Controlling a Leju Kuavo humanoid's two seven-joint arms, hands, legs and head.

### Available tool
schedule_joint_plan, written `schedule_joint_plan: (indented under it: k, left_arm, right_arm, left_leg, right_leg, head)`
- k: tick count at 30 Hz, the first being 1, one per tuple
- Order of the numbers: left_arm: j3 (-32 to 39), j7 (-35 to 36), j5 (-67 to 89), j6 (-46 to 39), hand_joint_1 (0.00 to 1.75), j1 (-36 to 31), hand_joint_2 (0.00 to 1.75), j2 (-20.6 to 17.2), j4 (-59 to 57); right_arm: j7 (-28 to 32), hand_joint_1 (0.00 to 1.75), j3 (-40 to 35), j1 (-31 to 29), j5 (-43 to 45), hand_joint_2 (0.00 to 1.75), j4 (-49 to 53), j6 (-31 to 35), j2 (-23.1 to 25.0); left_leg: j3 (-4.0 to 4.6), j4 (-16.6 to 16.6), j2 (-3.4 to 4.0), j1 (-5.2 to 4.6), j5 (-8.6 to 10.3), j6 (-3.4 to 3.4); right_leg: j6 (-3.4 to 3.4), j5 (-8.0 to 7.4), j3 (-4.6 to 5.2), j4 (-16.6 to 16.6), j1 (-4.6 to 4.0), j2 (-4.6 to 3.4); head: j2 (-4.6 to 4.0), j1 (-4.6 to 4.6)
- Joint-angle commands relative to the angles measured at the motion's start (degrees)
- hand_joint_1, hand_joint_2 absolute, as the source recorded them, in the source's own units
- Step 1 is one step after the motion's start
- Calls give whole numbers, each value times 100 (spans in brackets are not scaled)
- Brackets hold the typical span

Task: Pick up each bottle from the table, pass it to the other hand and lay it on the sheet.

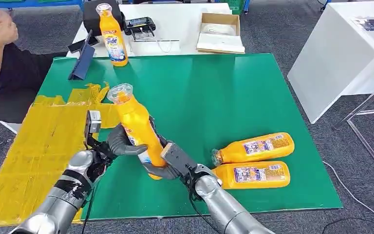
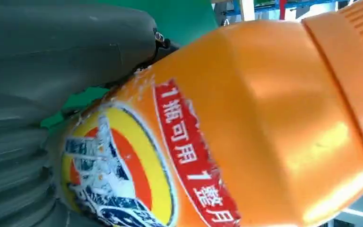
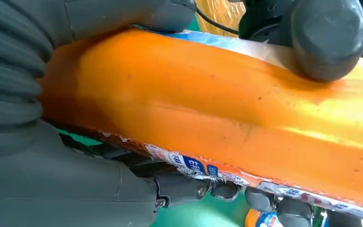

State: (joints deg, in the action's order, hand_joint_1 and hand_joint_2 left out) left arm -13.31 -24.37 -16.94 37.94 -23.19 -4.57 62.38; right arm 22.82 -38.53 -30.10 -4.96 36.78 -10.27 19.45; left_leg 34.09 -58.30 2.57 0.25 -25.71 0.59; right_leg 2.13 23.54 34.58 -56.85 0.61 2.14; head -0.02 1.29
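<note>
Left robot hand (image 1: 121,142) and right robot hand (image 1: 168,161) both grasp one orange bottle (image 1: 135,127) — its Chinese label reads clearly from the left wrist.

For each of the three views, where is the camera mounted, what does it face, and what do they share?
Head view: high on the body, looking down at the green table; both arms, left robot hand, right robot hand.
Left wrist view: behind the left robot hand, facing the held bottle.
Right wrist view: behind the right robot hand, along the bottle's side.
All three share that bottle.
</note>
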Motion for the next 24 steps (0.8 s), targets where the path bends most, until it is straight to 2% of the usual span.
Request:
schedule_joint_plan:
  k: [1, 4, 5, 6, 7, 9, 13, 14, 17, 22, 23, 24]
  left_arm:
    - [-203, -15, -28, 10, 175, -456, 175, -79, -438]
    - [-200, -18, -30, 10, 175, -453, 175, -84, -438]
    - [-2, -8, -185, -46, 175, -376, 175, -125, -274]
    - [21, 15, -216, -22, 175, -361, 175, -145, -234]
    - [67, 33, -208, -55, 175, -330, 175, -156, -157]
    - [242, 89, -187, -177, 175, -314, 175, -188, -2]
    - [657, -426, 749, -1087, 175, -300, 175, -144, 579]
    - [849, -591, 1186, -1513, 175, -266, 175, -100, 915]
    - [1291, -601, 1936, -2023, 175, -118, 175, -109, 1713]
    - [1528, -820, 3338, -2868, 175, -64, 175, -348, 2109]
    - [1470, -920, 4286, -3607, 175, -29, 175, -443, 2156]
    - [1465, -956, 4787, -3996, 175, 15, 175, -481, 2144]
  right_arm:
    - [-66, 175, -331, -208, -42, 175, -496, -22, -99]
    - [-71, 175, -322, -222, -37, 175, -497, -22, -108]
    - [-216, 101, -393, -397, -335, 175, -470, 478, -106]
    - [-228, 56, -378, -411, -341, 175, -448, 500, -109]
    - [-262, 0, -366, -413, -406, 175, -415, 644, -105]
    - [-411, 0, -326, -506, -470, 175, -353, 666, -165]
    - [-485, 0, -144, -558, -567, 175, -80, 815, -377]
    - [-532, 0, -187, -568, -840, 175, 72, 1107, -481]
    - [-729, 0, -58, -529, -1233, 175, 599, 1314, -730]
    - [-811, 0, 275, -498, -1194, 175, 1018, 1027, -1197]
    - [-837, 0, 352, -463, -1170, 175, 1150, 973, -1312]
    - [-812, 0, 437, -434, -1162, 175, 1323, 967, -1489]
  left_leg:
    - [-12, 2, -32, 8, 0, -4]
    - [-4, 1, -22, 6, 1, -2]
    - [-4, 0, -21, 6, 1, -2]
    - [-8, -1, -30, 7, 1, -2]
    - [-9, -1, -25, 7, 0, -3]
    - [1, -2, -13, 6, 1, -3]
    - [0, -8, -28, 10, -1, -3]
    - [8, -7, -21, 5, 1, -1]
    - [11, -11, -23, 8, 0, -1]
    - [3, -7, -23, 8, -2, -1]
    - [5, -4, -18, 4, 0, -1]
    - [4, -1, -18, 3, 1, -1]
  right_leg:
    - [-7, 4, -19, 3, -5, 2]
    - [-4, 1, -9, 3, -4, 2]
    - [-4, 1, -9, 3, -4, 2]
    - [-7, 3, -15, 1, -4, 0]
    - [-7, 2, -14, 0, -3, -7]
    - [-5, -1, -3, 0, -4, -6]
    - [-7, 1, -7, -3, -7, -7]
    - [-4, 0, 1, -5, -3, -3]
    - [-4, 1, 3, -6, -6, -3]
    - [-4, 2, -7, -2, -5, -9]
    - [-3, 0, -3, -2, -2, -6]
    - [-3, 0, -4, 0, -1, -3]
  head:
    - [0, 0]
    - [0, 0]
    - [0, 0]
    - [0, -2]
    - [0, -2]
    - [0, -2]
    - [0, -2]
    - [0, -2]
    - [0, -2]
    - [0, -2]
    - [0, -2]
    - [0, -2]
